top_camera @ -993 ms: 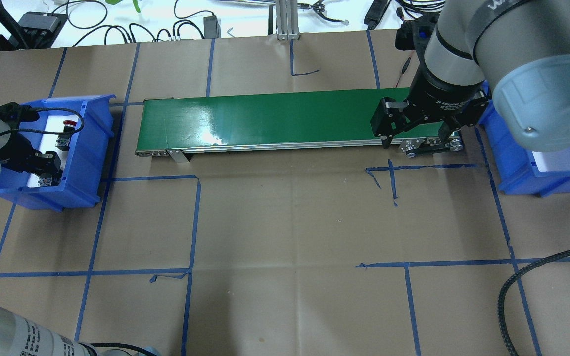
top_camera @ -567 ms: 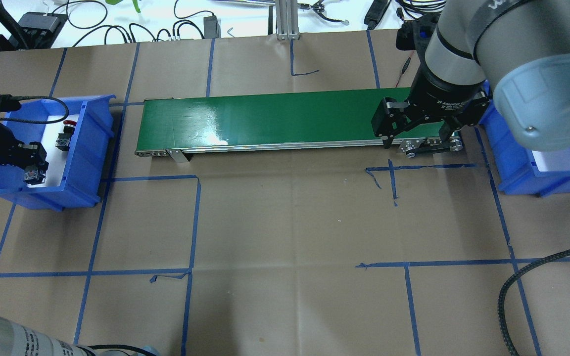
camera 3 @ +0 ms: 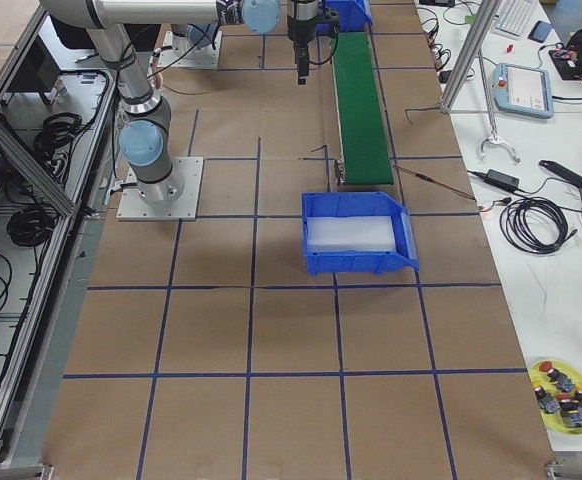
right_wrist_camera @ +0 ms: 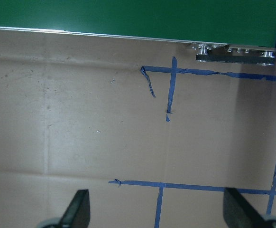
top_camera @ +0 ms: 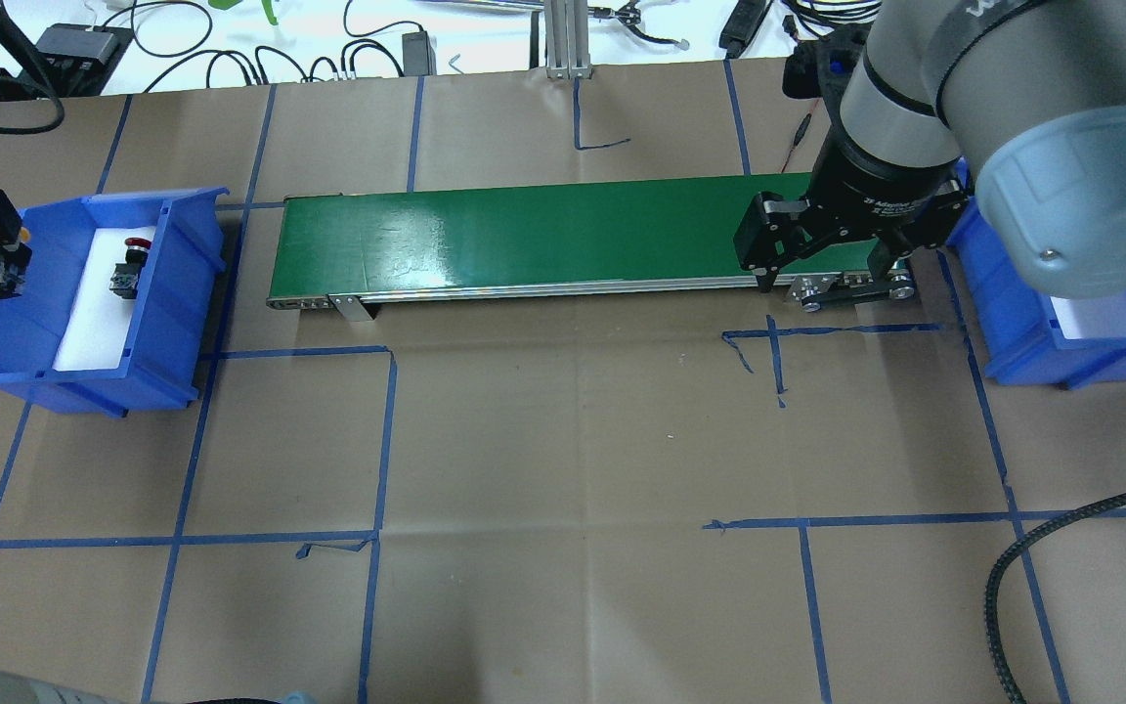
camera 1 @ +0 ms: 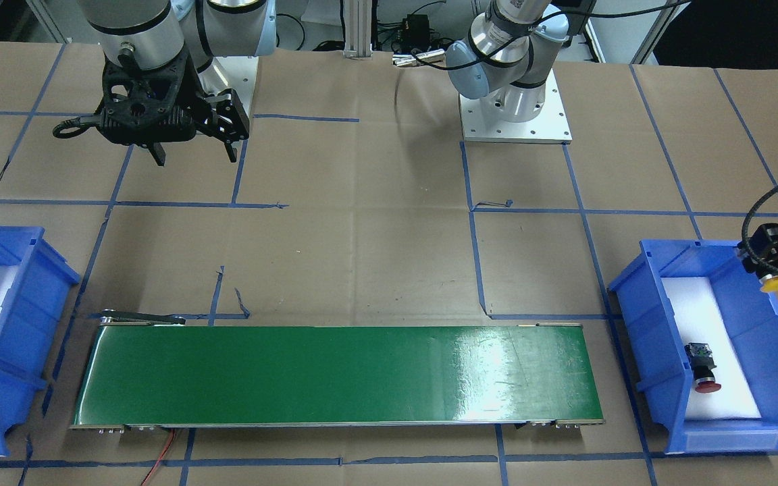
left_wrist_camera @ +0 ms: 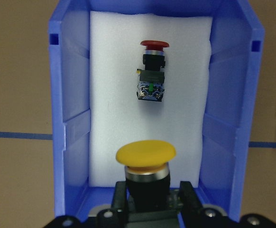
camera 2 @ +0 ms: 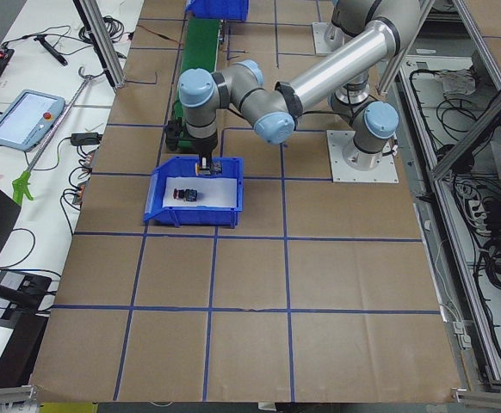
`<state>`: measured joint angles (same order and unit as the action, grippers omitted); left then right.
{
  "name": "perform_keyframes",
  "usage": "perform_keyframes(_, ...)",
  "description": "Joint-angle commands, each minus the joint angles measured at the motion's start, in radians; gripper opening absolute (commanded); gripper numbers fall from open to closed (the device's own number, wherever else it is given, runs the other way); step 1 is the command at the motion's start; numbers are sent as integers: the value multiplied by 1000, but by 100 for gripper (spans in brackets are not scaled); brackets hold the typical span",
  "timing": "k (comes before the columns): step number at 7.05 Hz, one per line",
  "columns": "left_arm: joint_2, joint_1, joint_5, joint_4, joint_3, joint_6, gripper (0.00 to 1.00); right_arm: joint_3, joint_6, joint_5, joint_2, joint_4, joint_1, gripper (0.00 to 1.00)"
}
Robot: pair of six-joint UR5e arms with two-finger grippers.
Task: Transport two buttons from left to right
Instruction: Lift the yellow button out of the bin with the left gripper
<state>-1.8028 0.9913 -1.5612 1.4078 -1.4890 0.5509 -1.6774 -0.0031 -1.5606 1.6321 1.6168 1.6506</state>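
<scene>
Left gripper (left_wrist_camera: 147, 194) first: its fingers (left_wrist_camera: 120, 192) are closed tight on the black body of the yellow button (left_wrist_camera: 146, 153), one on either side, and the mushroom cap sticks out ahead of them. The button is up in the air, clear of the white foam (left_wrist_camera: 114, 71) that lines the left blue bin (left_wrist_camera: 74, 95). From across the table the gripper hangs by the bin's end nearest the robot, the yellow cap showing just beneath it. Down in that bin the red button (left_wrist_camera: 151, 78) lies on its side on the foam, red cap toward the far end, terminal block toward the gripper, well apart from the yellow one and touching neither wall. Over to the right gripper (right_wrist_camera: 156, 192): jaws spread wide, nothing between them, only bare brown paper and crossed blue tape under its camera. It hovers above the table (top_camera: 573, 440) on the robot's side of the conveyor belt (top_camera: 524, 235), at the belt's right end, whose roller bracket shows at the top of the wrist view. The green belt runs between the two bins and carries nothing. The right blue bin (camera 3: 361, 262) sits just past the belt's right end, and only its white foam liner shows inside. Blue tape lines mark the brown paper into squares.
</scene>
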Motion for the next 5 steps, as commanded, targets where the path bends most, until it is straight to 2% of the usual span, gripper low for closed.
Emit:
perform_keyframes(1, 39, 65, -2, 101, 96, -17, 0, -1, 0, 1, 0, 0, 0, 100)
perform_keyframes(3, -9, 195, 3, 93, 138, -159, 0, -1, 0, 1, -1, 0, -2, 100)
perform_keyframes(5, -70, 379, -13, 37, 167, -292, 0, -2, 0, 1, -2, 0, -2, 100)
